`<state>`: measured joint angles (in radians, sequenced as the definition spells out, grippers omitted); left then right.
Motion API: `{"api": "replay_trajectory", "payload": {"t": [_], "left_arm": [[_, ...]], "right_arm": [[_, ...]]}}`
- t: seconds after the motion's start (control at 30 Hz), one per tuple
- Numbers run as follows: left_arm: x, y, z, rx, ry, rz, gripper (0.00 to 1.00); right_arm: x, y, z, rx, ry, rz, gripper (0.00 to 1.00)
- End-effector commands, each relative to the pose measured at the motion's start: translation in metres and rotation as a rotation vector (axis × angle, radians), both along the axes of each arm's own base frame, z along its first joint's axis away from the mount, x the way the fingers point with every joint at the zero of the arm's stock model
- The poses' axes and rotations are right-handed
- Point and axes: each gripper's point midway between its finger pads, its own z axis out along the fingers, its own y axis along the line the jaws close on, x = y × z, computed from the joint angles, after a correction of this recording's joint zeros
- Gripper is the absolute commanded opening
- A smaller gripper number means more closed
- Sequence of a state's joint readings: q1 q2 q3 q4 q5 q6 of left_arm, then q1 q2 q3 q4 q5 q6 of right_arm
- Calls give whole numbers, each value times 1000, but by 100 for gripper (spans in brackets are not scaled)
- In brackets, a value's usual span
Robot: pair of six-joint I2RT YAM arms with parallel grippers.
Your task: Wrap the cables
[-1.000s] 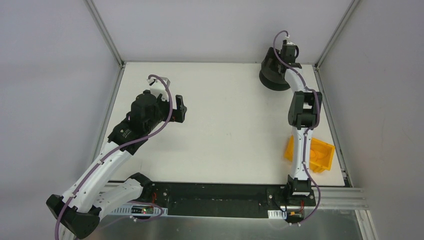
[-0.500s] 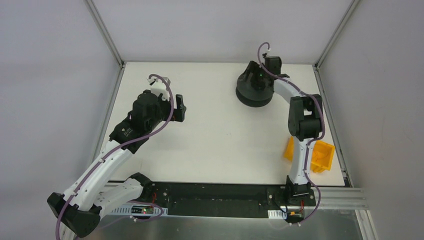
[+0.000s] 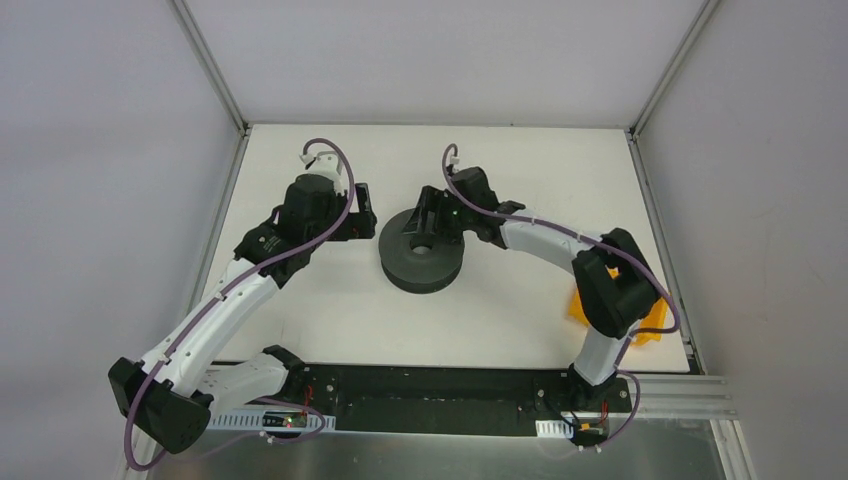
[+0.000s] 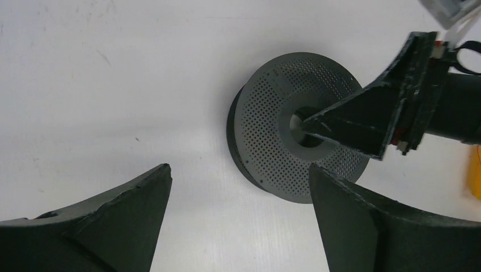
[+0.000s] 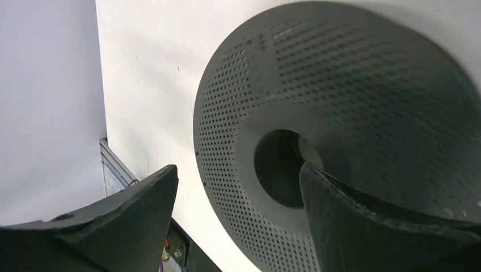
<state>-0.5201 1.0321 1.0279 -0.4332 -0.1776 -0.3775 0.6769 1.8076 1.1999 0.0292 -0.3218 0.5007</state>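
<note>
At mid-table now, brought in from the far right corner: spool point(image 3: 421, 268), hooked through its hub hole by one finger of the spread right gripper point(image 5: 237, 167), left gripper point(image 4: 238, 170) likewise spread just beside it, seemingly ready for winding, though cables nowhere discernible.

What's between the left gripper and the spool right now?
Only bare white table separates the left gripper from the spool; the left wrist view shows it clearest.

Grey perforated spool point(image 3: 421, 262) — yellow bin point(image 3: 577, 306)
</note>
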Motion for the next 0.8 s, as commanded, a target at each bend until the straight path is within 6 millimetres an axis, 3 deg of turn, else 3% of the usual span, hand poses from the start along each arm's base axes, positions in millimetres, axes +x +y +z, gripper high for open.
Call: {"api": "replay_trajectory", "payload": {"t": [0.0, 0.07, 0.17, 0.33, 0.43, 0.57, 0.67, 0.77], "left_arm": [[0, 0, 14, -64, 14, 13, 89], [1, 2, 16, -64, 15, 16, 89], [5, 10, 23, -5, -21, 13, 87], [3, 32, 38, 104, -103, 33, 87], [-3, 39, 29, 112, -116, 50, 89], [-9, 35, 24, 88, -119, 24, 89], [-10, 29, 22, 69, -110, -1, 89], [-10, 23, 19, 51, -94, -18, 88]], "right_arm": [[6, -29, 64, 30, -87, -134, 81], [1, -46, 82, 4, -112, -183, 81], [-12, -84, 91, -75, -100, -312, 81], [-36, -175, 76, -229, -66, -705, 66], [-52, -224, 86, -247, -99, -902, 59], [-67, -290, 91, -296, -116, -1147, 55], [-71, -335, 78, -328, -46, -1290, 53], [-75, -367, 67, -368, -5, -1384, 53]]}}
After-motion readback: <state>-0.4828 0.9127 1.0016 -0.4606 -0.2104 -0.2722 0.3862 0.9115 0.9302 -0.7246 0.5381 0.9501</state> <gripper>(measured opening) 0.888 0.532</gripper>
